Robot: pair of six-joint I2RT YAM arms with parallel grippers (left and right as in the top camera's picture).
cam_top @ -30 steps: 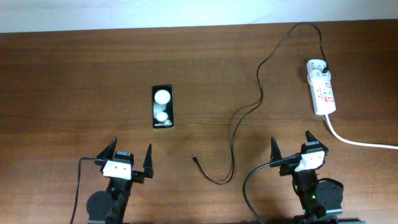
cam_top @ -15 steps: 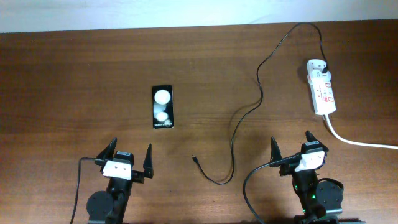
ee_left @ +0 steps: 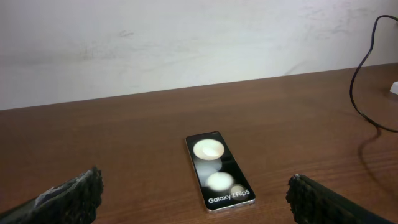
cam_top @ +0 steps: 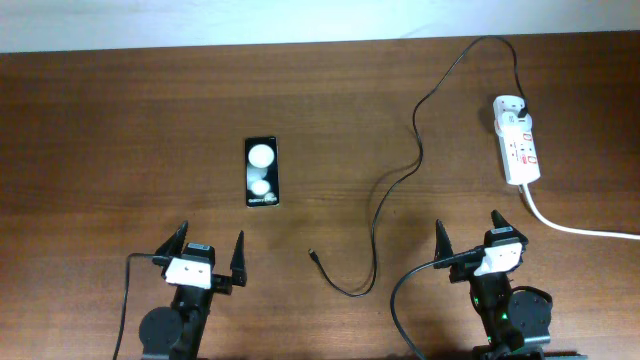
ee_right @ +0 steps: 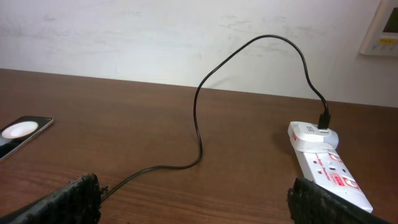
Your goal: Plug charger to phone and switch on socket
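Observation:
The black phone (cam_top: 261, 171) lies flat on the table left of centre, face up with two white spots; it also shows in the left wrist view (ee_left: 219, 170). The thin black charger cable (cam_top: 415, 140) runs from its plug at the top of the white socket strip (cam_top: 517, 140) down to a loose connector tip (cam_top: 312, 254) on the table. Cable (ee_right: 198, 134) and strip (ee_right: 326, 165) show in the right wrist view. My left gripper (cam_top: 207, 251) is open and empty, near the front edge below the phone. My right gripper (cam_top: 468, 234) is open and empty, below the strip.
A thick white cord (cam_top: 580, 228) leaves the strip toward the right edge. A pale wall runs behind the table's far edge (cam_top: 300, 45). A white wall panel (ee_right: 380, 28) shows at the right.

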